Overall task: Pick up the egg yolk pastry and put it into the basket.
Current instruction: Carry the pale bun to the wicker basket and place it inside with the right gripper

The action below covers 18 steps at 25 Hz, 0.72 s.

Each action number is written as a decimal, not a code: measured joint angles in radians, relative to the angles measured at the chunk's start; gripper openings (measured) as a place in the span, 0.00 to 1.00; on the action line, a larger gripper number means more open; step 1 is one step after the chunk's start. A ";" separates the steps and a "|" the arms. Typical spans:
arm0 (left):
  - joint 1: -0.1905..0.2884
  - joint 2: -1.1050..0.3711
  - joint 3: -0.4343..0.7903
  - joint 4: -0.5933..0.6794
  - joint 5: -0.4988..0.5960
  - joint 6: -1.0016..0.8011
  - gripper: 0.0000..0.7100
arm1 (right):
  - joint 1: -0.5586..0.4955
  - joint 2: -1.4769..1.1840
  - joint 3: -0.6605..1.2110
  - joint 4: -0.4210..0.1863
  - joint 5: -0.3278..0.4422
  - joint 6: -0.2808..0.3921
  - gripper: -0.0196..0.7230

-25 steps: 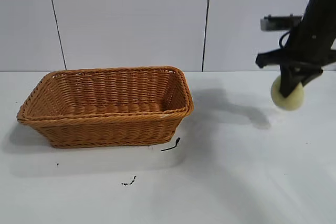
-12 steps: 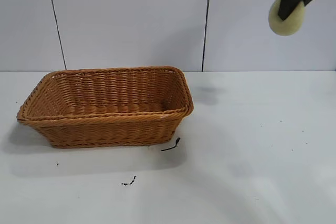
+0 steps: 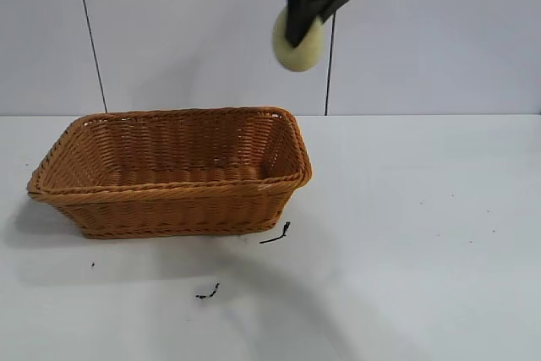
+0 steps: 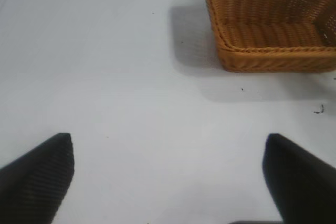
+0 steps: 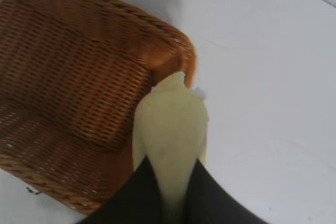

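Exterior view: a white table [image 3: 406, 243] runs back to a pale panelled wall [image 3: 186, 31] crossed by thin dark seams. A few small black scraps [image 3: 276, 234] lie on the table just in front of the basket. The basket [image 3: 169, 171] sits on the table's left half, its braided rim facing up and its inside bare. High above the basket's right end hangs the right gripper [image 3: 303, 35], pointing steeply down, its dark fingers pinched tight around the egg yolk pastry [image 3: 298, 44], which hangs in the air well clear of the rim.

Left wrist view: the left gripper [image 4: 168, 177] hovers over bare white table, its two black fingertips [image 4: 39, 174] spread wide apart with nothing between them. The basket lies well off, at the table's far side.

Right wrist view: the two dark fingers [image 5: 131, 198] squeeze the pale yellow-green pastry [image 5: 170, 129] so that it bulges out past them. Below it are the basket's corner [image 5: 173, 56] and white table.
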 joint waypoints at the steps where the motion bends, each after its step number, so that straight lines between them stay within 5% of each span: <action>1: 0.000 0.000 0.000 0.000 0.000 0.000 0.98 | 0.028 0.024 -0.007 0.001 -0.015 0.001 0.05; 7: 0.000 0.000 0.000 0.000 0.000 0.000 0.98 | 0.135 0.187 -0.012 0.002 -0.152 0.003 0.05; 12: 0.000 0.000 0.000 0.000 0.000 0.000 0.98 | 0.139 0.256 -0.012 -0.001 -0.192 0.003 0.07; 15: 0.000 0.000 0.000 0.000 0.000 0.000 0.98 | 0.140 0.261 -0.012 -0.005 -0.201 0.003 0.24; 18: 0.000 0.000 0.000 0.000 0.000 0.000 0.98 | 0.140 0.261 -0.013 -0.006 -0.214 0.003 0.64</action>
